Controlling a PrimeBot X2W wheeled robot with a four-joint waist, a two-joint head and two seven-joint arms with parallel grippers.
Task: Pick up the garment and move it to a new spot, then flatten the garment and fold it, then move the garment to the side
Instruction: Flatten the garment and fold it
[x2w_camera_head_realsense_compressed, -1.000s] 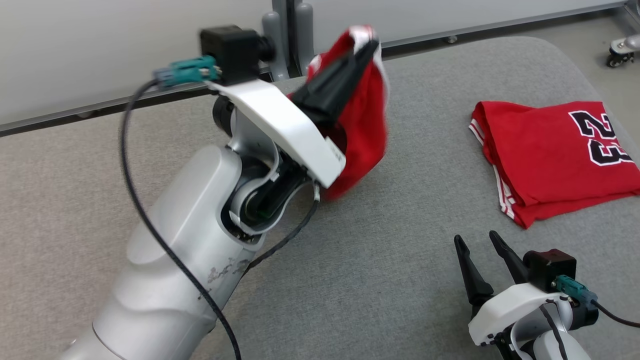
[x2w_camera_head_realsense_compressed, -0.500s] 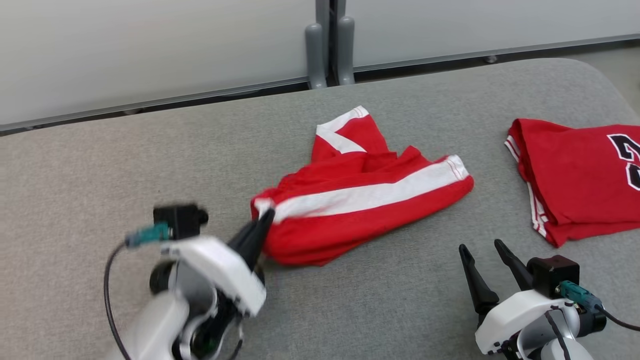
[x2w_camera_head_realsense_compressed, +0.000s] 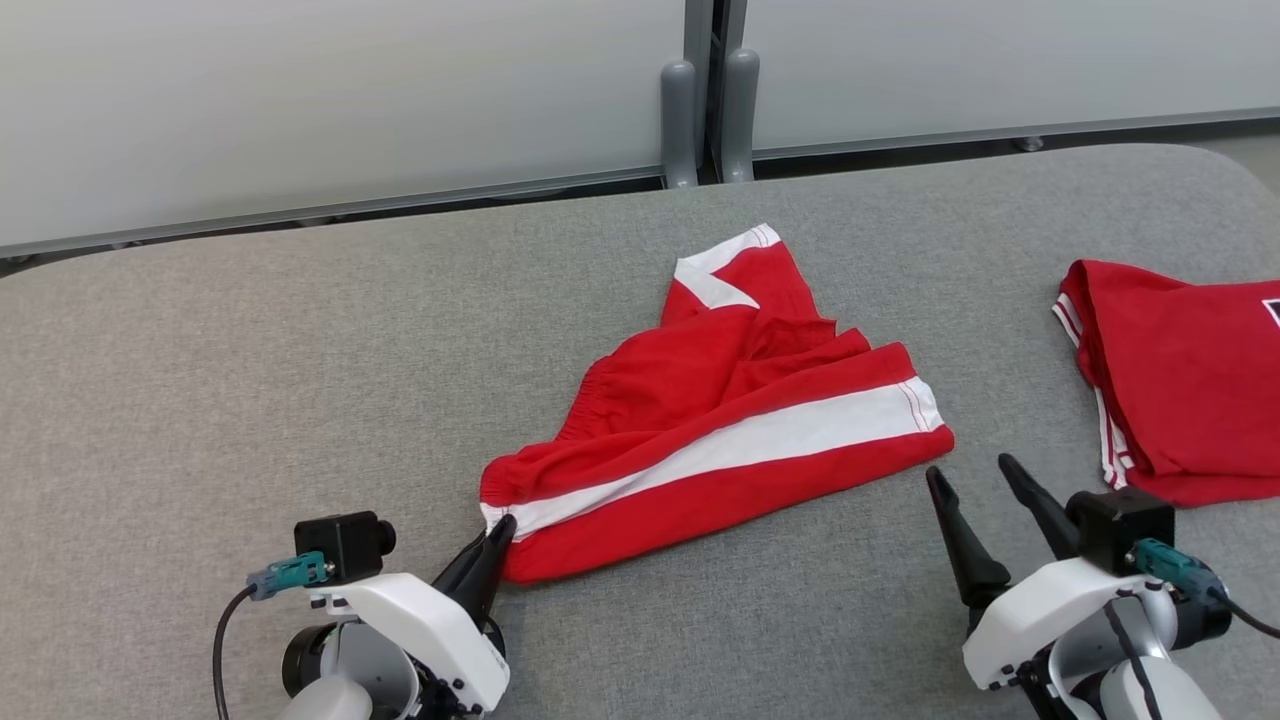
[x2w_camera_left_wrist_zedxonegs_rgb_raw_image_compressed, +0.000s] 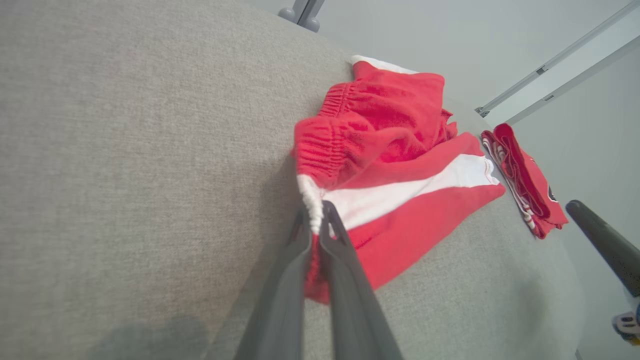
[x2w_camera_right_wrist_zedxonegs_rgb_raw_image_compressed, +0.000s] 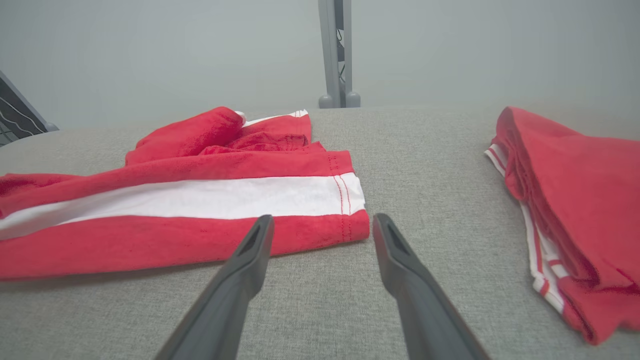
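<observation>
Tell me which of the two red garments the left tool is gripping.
The crumpled red shorts with the broad white stripe: the left tool is shut on their waistband corner. The folded red garment with striped edging, far right, lies free.

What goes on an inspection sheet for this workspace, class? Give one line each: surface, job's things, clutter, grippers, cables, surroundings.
Surface: grey fabric tabletop, smooth.
Job's things: red shorts with a white stripe, rumpled, lying mid-table.
Clutter: folded red jersey at the right, apart from the shorts.
Grippers: left gripper, fingers shut on the waistband corner; right gripper open, empty, near the hem.
Cables: black cable with teal plug at the left wrist; likewise at the right.
Surroundings: pale wall panels, grey posts behind.
</observation>
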